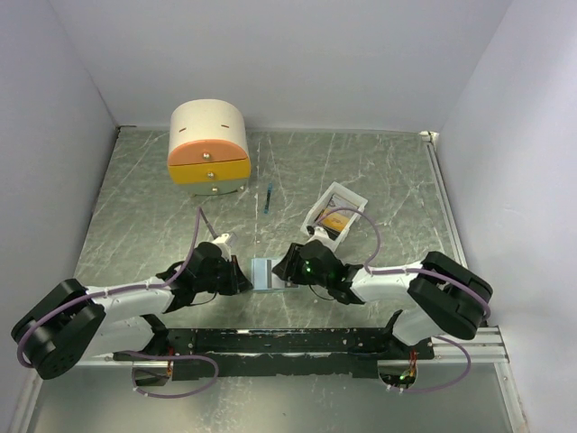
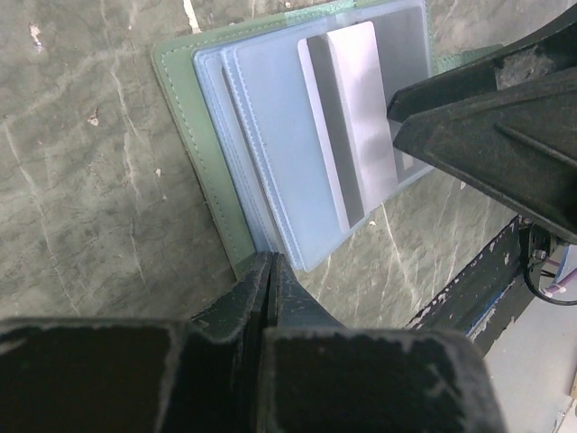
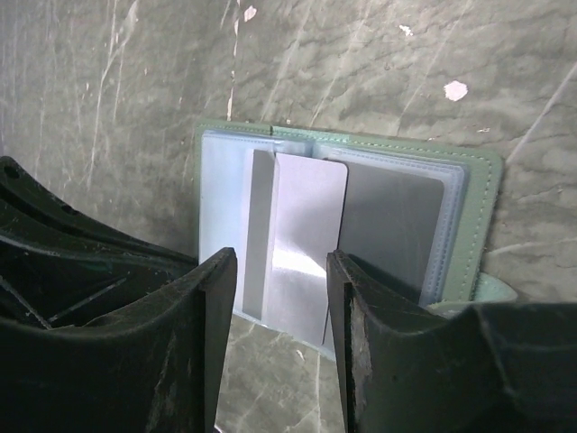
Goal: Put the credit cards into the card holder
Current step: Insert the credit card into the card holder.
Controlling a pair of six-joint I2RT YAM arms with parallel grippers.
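Note:
The card holder lies open on the table between the two grippers, green cover down and pale blue sleeves up. A shiny grey-looking card lies partly inside a sleeve pocket and also shows in the left wrist view. My left gripper is shut, with its tips at the holder's near edge. My right gripper is open, its fingers straddling the card's near end without gripping it. A gold-yellow card lies in the white tray, with something dark beside it.
A cream-and-orange drawer box stands at the back left. A thin blue stick lies mid-table. The black base rail runs along the near edge. White walls close in the left, back and right.

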